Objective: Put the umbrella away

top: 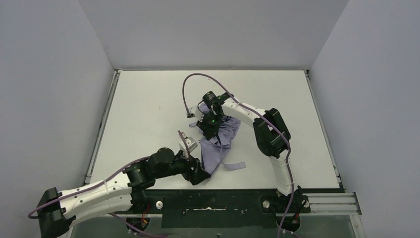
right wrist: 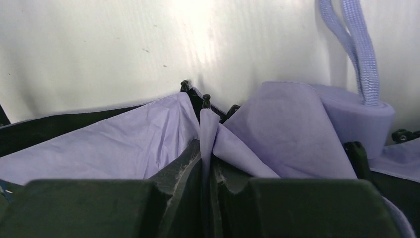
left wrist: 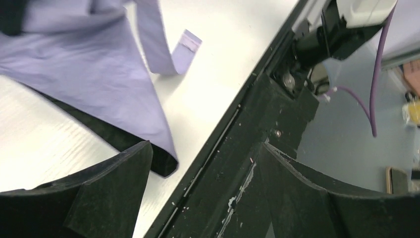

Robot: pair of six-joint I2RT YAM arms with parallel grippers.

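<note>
**Item: umbrella** (top: 220, 141). It lies collapsed and unrolled on the bench (top: 148, 109), about midway between the left and right edges. It runs from the middle of the bench down to a corner of cloth close to the near edge.

**Materials:**
- Outer fabric: pale lavender, thin and matte, creased into loose pleats.
- Lining (left wrist: 114, 136): black, showing along the hem.
- Rib tips (right wrist: 206, 97): small, hard black beads poking from the folds.
- Handle (right wrist: 356, 119): a smooth, rounded lavender knob carrying a woven loop cord (right wrist: 356, 49).
- Closing strap (left wrist: 163, 44): a flat ribbon with a stitched tab at its end, lying loose on the bench toward the near edge.

**Right fingers** (right wrist: 207, 163): clenched on one upright pleat of the lavender fabric, beside the handle.

**Left fingers** (top: 198, 174): released and grasping nothing, raised above the near edge with the cloth corner just beside one finger.

**Bench:** white with a faint grain, edged by a black rail on the near side.

**Step in hand, as I judge it:** gathering the pleats around the shaft so the strap can wrap them.
- I would hold the right pinch firm but pull gently, because the cloth is thin and the ribs bend easily.
- I would bring the left fingers onto the loose corner, not the strap, to tension the canopy evenly.
- I would keep the rib tips clear of the fingers so nothing snags.
- The fabric looks slippery, so a shallow pinch may slide off.
</note>
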